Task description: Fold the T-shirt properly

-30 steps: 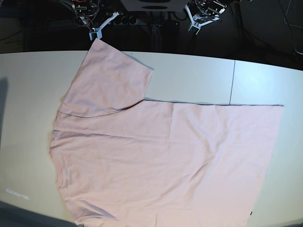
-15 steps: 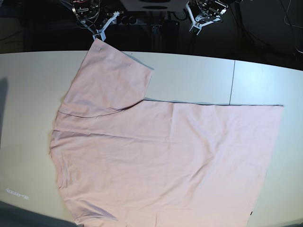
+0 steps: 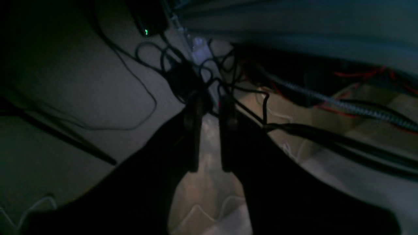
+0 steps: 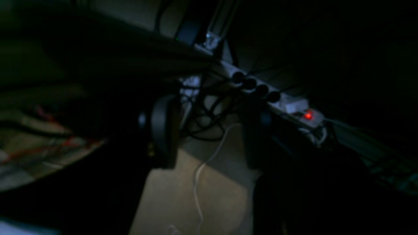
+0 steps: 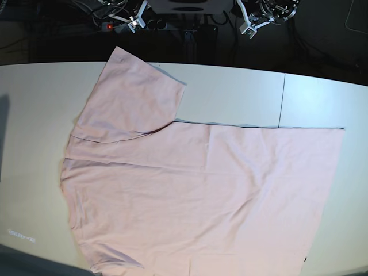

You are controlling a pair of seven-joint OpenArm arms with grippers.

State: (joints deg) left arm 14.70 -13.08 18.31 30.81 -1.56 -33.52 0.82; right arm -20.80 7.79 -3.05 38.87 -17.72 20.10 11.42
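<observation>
Base view: both arms are drawn back beyond the far edge of the table point(image 5: 322, 95), high at the top of the picture. The right gripper point(image 5: 137, 22) sits far left of centre and the left gripper point(image 5: 247, 29) far right of centre, neither touching cloth. The T-shirt point(image 5: 195, 190) lies flat on the table, plain side up, its body filling the near half and one sleeve point(image 5: 129, 98) spread toward the far left.

A second ago the right gripper's tip was at the far corner of that sleeve; now it is lifted clear and further back. The left gripper has also shifted up and slightly right. The T-shirt has not moved.

The wrist views show the jaws close up. The left wrist view has the left gripper point(image 3: 209, 130) with a narrow gap between its fingers point(image 3: 192, 137), empty, over tangled cables point(image 3: 196, 75) and floor. The right wrist view, dark and blurred, shows the right gripper point(image 4: 209, 130) part open and empty, above a power strip point(image 4: 281, 101) with a red light.
</observation>
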